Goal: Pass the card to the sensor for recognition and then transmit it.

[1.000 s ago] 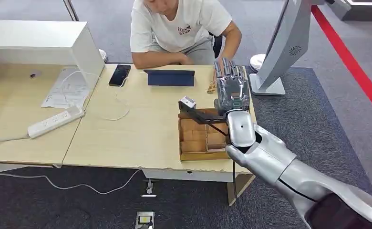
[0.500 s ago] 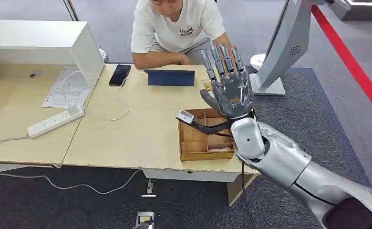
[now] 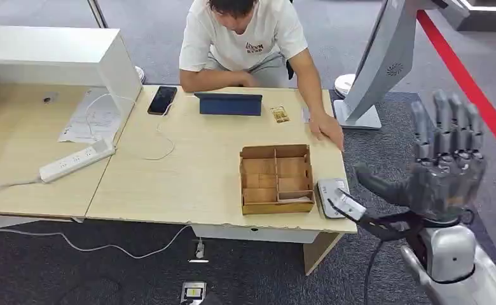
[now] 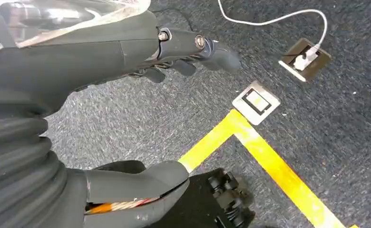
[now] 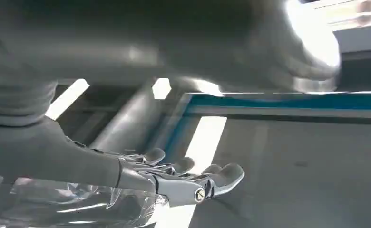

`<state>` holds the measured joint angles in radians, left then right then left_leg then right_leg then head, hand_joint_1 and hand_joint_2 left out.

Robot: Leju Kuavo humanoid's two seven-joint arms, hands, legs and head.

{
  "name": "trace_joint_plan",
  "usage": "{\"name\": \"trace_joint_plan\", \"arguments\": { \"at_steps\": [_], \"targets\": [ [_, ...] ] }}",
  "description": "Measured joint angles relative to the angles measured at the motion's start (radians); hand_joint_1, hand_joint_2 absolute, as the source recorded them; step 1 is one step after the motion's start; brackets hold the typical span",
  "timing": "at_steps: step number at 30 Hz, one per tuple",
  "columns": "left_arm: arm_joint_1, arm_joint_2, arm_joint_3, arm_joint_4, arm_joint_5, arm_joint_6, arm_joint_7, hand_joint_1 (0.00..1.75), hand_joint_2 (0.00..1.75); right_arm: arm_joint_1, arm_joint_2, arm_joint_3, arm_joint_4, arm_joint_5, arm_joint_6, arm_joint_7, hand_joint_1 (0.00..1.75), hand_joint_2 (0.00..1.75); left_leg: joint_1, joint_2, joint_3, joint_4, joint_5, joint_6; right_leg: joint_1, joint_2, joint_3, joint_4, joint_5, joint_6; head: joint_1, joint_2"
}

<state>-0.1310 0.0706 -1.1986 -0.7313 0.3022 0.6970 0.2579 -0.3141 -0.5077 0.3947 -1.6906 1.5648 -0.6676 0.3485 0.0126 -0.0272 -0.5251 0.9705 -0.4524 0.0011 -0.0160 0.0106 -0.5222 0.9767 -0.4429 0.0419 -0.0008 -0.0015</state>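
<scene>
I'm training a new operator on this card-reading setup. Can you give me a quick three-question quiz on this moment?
1. True or false: the right hand holds a card.
2. Which lies nearest the wooden box? A) phone B) grey pad C) power strip
3. Fill in: the person's hand rests on the ____.

Key: 1 false, it is raised, empty, fingers apart; 2 B; 3 table.

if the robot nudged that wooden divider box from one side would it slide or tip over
Probably slide. The wooden divider box is low and wide and sits flat on the smooth table, so tipping looks unlikely. It looks thin-walled and nearly empty, so likely light and easy to shift. Its front edge is close to the table's near edge, so a push that way might send it off.
</scene>
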Motion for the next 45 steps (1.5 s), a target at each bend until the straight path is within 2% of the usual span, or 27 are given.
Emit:
{"name": "trace_joint_plan", "arguments": {
  "at_steps": [3,7,8,9,10,11,12,13,15,16,17,19,22,24,28,32,35,40,43,45],
  "targets": [
    [0.007,0.002,0.001,0.0,-0.021,0.002,-0.002,0.0,1.75,0.175,0.02,-0.183,-0.099,0.0,0.0,0.158,0.0,0.0,0.0,0.0,-0.001,0.0,0.0,0.0,0.0,0.0,0.001,0.0,0.0,0.0,0.001,0.0],
    [0.008,0.003,0.003,0.0,-0.008,0.003,-0.016,0.0,1.75,0.323,0.059,-0.316,-0.161,-0.007,0.0,0.28,0.0,0.0,-0.001,0.005,0.0,0.0,-0.001,0.0,-0.001,0.005,-0.001,0.0,0.0,0.0,0.001,0.0],
    [0.009,0.002,0.003,0.0,-0.002,0.003,-0.02,0.0,1.75,0.345,0.074,-0.34,-0.168,-0.054,0.0,0.258,0.0,0.0,-0.001,0.005,-0.001,-0.001,-0.001,0.0,-0.001,0.005,-0.001,0.0,0.0,0.0,0.001,0.0],
    [0.011,0.003,0.005,0.001,0.004,0.003,-0.023,0.0,1.75,0.339,0.113,-0.374,-0.163,-0.144,0.0,0.191,0.0,0.0,-0.001,0.005,-0.002,-0.001,-0.001,0.0,0.0,0.005,-0.003,0.0,0.001,-0.001,0.002,0.0],
    [0.013,0.003,0.007,0.002,0.007,0.003,-0.027,0.0,1.75,0.3,0.174,-0.428,-0.143,-0.273,0.0,0.08,0.0,0.0,-0.001,0.009,-0.002,-0.001,0.0,-0.001,-0.001,0.008,-0.006,0.001,0.002,-0.003,0.001,0.0],
    [0.012,0.002,0.009,0.002,0.013,0.003,-0.03,0.0,1.75,0.25,0.239,-0.501,-0.111,-0.406,0.0,-0.075,0.0,0.0,-0.002,0.011,-0.002,0.0,0.001,-0.002,-0.002,0.012,-0.011,0.001,0.005,-0.003,-0.002,0.0],
    [0.011,0.001,0.011,0.002,0.019,0.003,-0.033,0.0,1.75,0.227,0.291,-0.612,-0.076,-0.516,0.0,-0.284,0.0,0.0,-0.002,0.011,-0.002,0.0,0.003,0.0,-0.002,0.012,-0.011,0.001,0.004,0.0,-0.007,0.0],
    [0.012,0.0,0.014,0.002,0.026,0.003,-0.037,0.0,1.75,0.222,0.329,-0.722,-0.047,-0.568,0.0,-0.518,0.0,0.0,-0.002,0.006,-0.004,0.0,0.004,0.002,-0.002,0.007,-0.008,0.0,0.002,0.003,-0.005,0.0],
    [0.028,0.001,0.024,0.004,0.038,0.003,-0.047,0.0,1.75,0.197,0.408,-0.891,0.023,-0.525,0.0,-0.989,0.0,0.0,-0.002,0.004,-0.004,0.0,0.004,0.001,-0.002,0.004,-0.008,0.0,0.003,0.001,-0.003,0.0],
    [0.031,0.001,0.026,0.006,0.04,0.003,-0.055,0.0,1.75,0.193,0.446,-0.957,0.055,-0.498,0.0,-1.161,0.0,1.75,-0.002,0.007,-0.004,0.0,0.004,0.0,-0.002,0.006,-0.01,0.001,0.004,0.0,-0.004,0.0],
    [0.03,-0.002,0.029,0.006,0.047,0.003,-0.065,0.0,1.75,0.193,0.491,-1.02,0.089,-0.481,0.0,-1.162,0.0,1.75,-0.002,0.007,-0.006,0.0,0.004,0.001,-0.001,0.007,-0.01,0.001,0.004,0.001,-0.006,0.0],
    [0.034,-0.01,0.042,0.008,0.059,0.003,-0.079,0.0,1.75,0.191,0.546,-1.145,0.162,-0.437,0.0,-1.136,0.0,1.75,-0.001,0.006,-0.006,0.0,0.004,0.001,-0.002,0.006,-0.01,0.001,0.003,0.002,-0.004,0.0],
    [0.042,-0.019,0.069,0.015,0.076,0.003,-0.082,0.0,1.75,0.194,0.617,-1.289,0.268,-0.382,0.0,-1.029,0.0,1.75,-0.001,0.008,-0.006,-0.001,0.003,0.001,-0.002,0.007,-0.01,0.001,0.004,0.001,-0.004,0.0],
    [0.041,-0.023,0.077,0.018,0.091,0.003,-0.079,0.0,1.75,0.204,0.663,-1.362,0.326,-0.375,0.0,-0.985,0.0,1.75,-0.001,0.008,-0.006,-0.001,0.003,0.001,-0.002,0.007,-0.01,0.001,0.003,0.001,-0.004,0.0],
    [0.04,-0.027,0.083,0.025,0.159,0.003,-0.08,0.0,1.75,0.186,0.703,-1.532,0.477,-0.317,0.0,-1.006,0.0,1.75,-0.001,0.01,-0.006,-0.001,0.002,0.001,-0.001,0.009,-0.012,0.001,0.003,0.001,-0.004,0.0],
    [0.037,-0.032,0.083,0.038,0.195,0.003,-0.036,0.0,1.75,0.192,0.742,-1.688,0.643,-0.309,0.0,-0.941,0.0,1.75,-0.001,0.01,-0.007,-0.001,0.002,0.001,-0.001,0.009,-0.011,0.001,0.003,0.0,-0.003,0.0],
    [0.03,-0.032,0.084,0.04,0.19,0.003,-0.016,0.0,1.75,0.199,0.766,-1.75,0.728,-0.267,0.0,-0.883,0.0,1.75,-0.001,0.01,-0.006,-0.001,0.002,0.0,-0.001,0.01,-0.011,0.001,0.002,0.0,-0.003,0.0],
    [0.03,-0.032,0.084,0.043,0.191,0.003,0.001,0.0,1.75,0.191,0.77,-1.819,0.887,-0.163,0.0,-0.748,0.0,1.75,-0.001,0.01,-0.006,-0.002,0.002,0.0,-0.001,0.01,-0.01,0.001,0.002,0.0,-0.004,0.0],
    [0.031,-0.031,0.084,0.043,0.207,0.003,0.018,0.0,1.75,0.186,0.749,-1.844,1.011,-0.12,0.0,-0.623,0.0,1.75,-0.001,0.01,-0.006,-0.001,0.002,0.0,-0.001,0.01,-0.01,0.001,0.002,0.0,-0.004,0.0],
    [0.032,-0.029,0.084,0.043,0.214,0.003,0.023,0.0,1.75,0.186,0.731,-1.855,1.084,-0.108,0.0,-0.573,0.0,1.75,-0.001,0.01,-0.006,-0.001,0.002,0.0,-0.001,0.01,-0.01,0.001,0.002,0.0,-0.003,0.0]
  ]
}}
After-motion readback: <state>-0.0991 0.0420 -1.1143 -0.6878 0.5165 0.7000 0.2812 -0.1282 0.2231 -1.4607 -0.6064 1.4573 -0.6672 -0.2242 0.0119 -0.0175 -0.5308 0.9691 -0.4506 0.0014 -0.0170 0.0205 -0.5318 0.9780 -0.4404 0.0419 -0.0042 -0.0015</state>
